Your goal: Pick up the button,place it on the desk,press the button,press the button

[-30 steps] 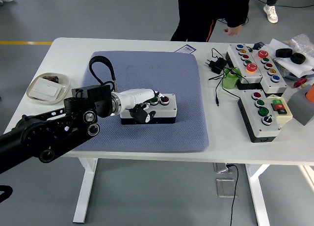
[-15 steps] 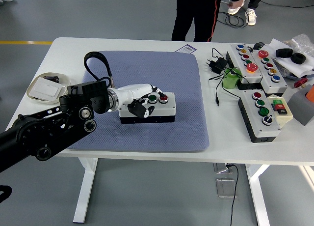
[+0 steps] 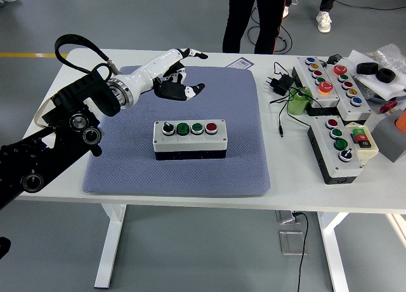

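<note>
A white button box (image 3: 190, 139) lies on the blue-grey mat (image 3: 235, 165), near its middle. Its top carries a black knob, two green buttons and a red button in a row. My left hand (image 3: 181, 76) hangs open above the mat's far part, well behind the box and clear of it, fingers spread and holding nothing. The black left arm (image 3: 60, 139) comes in from the lower left. My right arm is out of view.
Several more button boxes (image 3: 330, 82) (image 3: 339, 149) lie at the right with a green cylinder (image 3: 297, 103), a black plug and cable (image 3: 279, 86). A white dish (image 3: 47, 111) sits at the left, partly behind my arm. A person's legs (image 3: 254, 16) stand at the far side.
My left hand has lifted off the button box and drawn back and up toward the mat's far edge. The box stays on the mat. The person at the far side has straightened.
</note>
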Robot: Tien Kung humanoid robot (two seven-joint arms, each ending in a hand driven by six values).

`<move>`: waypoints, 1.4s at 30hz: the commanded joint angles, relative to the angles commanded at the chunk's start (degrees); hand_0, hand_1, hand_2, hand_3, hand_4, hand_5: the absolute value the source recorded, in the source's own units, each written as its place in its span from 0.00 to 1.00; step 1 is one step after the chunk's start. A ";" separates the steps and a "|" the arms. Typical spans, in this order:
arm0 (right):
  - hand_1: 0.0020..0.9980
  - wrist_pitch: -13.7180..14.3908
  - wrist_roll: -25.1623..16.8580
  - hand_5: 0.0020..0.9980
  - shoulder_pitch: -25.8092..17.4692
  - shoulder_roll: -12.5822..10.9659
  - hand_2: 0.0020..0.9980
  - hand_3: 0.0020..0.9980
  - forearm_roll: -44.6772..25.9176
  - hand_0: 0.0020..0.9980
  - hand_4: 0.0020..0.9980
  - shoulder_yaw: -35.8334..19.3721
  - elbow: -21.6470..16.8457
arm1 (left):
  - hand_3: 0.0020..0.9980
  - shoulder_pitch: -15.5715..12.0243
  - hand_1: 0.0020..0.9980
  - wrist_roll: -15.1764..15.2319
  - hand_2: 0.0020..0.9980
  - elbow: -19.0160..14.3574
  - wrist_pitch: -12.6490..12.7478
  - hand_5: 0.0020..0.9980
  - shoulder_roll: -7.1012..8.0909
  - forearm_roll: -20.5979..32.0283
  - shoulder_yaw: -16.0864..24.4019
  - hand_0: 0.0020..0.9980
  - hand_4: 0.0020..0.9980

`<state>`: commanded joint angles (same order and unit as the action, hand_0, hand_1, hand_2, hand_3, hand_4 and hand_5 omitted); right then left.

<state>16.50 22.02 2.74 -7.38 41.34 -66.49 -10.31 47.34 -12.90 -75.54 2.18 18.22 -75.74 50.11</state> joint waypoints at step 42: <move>0.51 0.06 0.08 0.36 0.43 0.57 0.55 0.59 0.29 0.64 0.24 -0.77 0.00 | 0.97 -12.89 0.94 13.22 0.96 11.24 -0.99 0.79 4.71 13.76 12.74 0.96 0.93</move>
<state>16.56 22.10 3.17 -6.81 41.63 -67.26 -10.31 34.44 0.32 -64.30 1.19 22.93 -61.98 62.85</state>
